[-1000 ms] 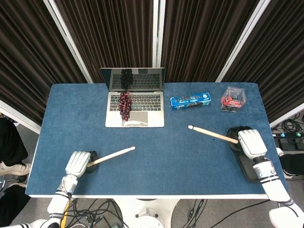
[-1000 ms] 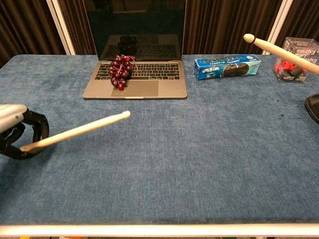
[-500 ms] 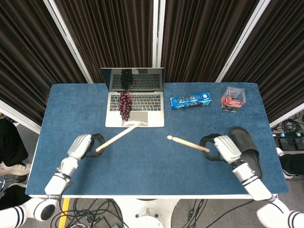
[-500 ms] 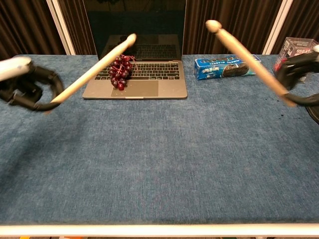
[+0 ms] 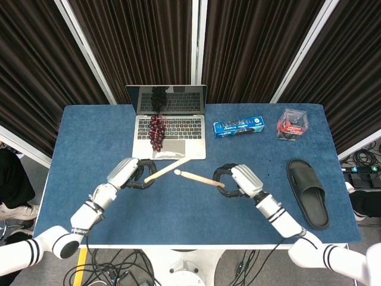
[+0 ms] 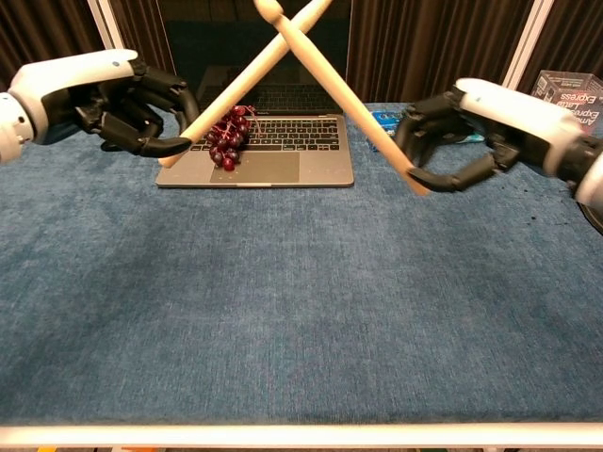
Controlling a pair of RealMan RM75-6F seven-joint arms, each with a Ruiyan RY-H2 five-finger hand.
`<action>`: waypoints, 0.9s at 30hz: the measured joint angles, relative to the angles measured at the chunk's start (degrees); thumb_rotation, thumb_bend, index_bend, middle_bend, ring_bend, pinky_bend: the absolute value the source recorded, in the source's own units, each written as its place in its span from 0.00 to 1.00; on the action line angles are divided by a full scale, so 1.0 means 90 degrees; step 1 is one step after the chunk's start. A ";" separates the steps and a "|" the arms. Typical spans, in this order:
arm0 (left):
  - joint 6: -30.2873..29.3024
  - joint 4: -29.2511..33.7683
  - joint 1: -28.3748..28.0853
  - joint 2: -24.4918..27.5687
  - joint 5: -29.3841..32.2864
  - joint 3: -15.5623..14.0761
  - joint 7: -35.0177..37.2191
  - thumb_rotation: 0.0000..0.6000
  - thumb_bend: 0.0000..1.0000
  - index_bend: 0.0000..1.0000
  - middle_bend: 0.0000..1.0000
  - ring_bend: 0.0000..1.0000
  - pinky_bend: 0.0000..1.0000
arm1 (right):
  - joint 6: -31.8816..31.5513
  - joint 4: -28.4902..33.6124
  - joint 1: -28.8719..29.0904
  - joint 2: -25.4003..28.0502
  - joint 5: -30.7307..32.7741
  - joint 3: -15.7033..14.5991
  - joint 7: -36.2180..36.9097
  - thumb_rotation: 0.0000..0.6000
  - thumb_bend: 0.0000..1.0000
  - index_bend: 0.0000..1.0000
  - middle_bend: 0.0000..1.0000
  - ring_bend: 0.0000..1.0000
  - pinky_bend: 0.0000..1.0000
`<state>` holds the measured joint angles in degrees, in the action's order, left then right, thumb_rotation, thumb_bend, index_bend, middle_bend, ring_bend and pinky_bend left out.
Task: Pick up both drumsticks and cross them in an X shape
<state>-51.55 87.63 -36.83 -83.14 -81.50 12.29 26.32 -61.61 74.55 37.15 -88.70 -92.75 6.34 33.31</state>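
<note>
Drumsticks point(image 6: 292, 38) now crossed above table point(image 6: 301, 311)

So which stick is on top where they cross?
In the chest view, the right robot hand's drumstick passes in front of the left robot hand's drumstick.

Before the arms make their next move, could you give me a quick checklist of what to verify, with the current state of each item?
1. Left hand grips left drumstick: ok.
2. Right hand grips right drumstick: ok.
3. Sticks cross as an X in chest view: ok.
4. Sticks actually touch at the crossing: cannot tell; in head view the tips look close but not overlapped.
5. Both sticks lifted off the table: ok.
6. Sticks clear of the laptop and grapes: cannot tell; the crossing hangs close to them.
</note>
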 measured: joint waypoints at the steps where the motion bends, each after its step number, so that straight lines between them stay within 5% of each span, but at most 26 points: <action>1: 0.0010 0.0005 -0.0031 -0.0007 -0.0006 -0.0005 0.0000 1.00 0.52 0.63 0.66 0.79 0.90 | 0.0018 -0.0003 0.0037 -0.0026 0.0015 0.0014 -0.0021 1.00 0.69 0.65 0.62 0.38 0.38; 27: -0.0041 -0.0021 -0.0318 -0.0074 0.0014 -0.0317 0.0088 1.00 0.52 0.63 0.66 0.79 0.90 | 0.0249 -0.0012 0.0392 -0.0428 0.0467 0.0061 -0.0744 1.00 0.69 0.65 0.62 0.38 0.38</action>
<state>-51.92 87.44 -39.70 -83.81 -81.37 9.44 27.11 -59.37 74.45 40.68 -92.55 -88.55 6.89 26.61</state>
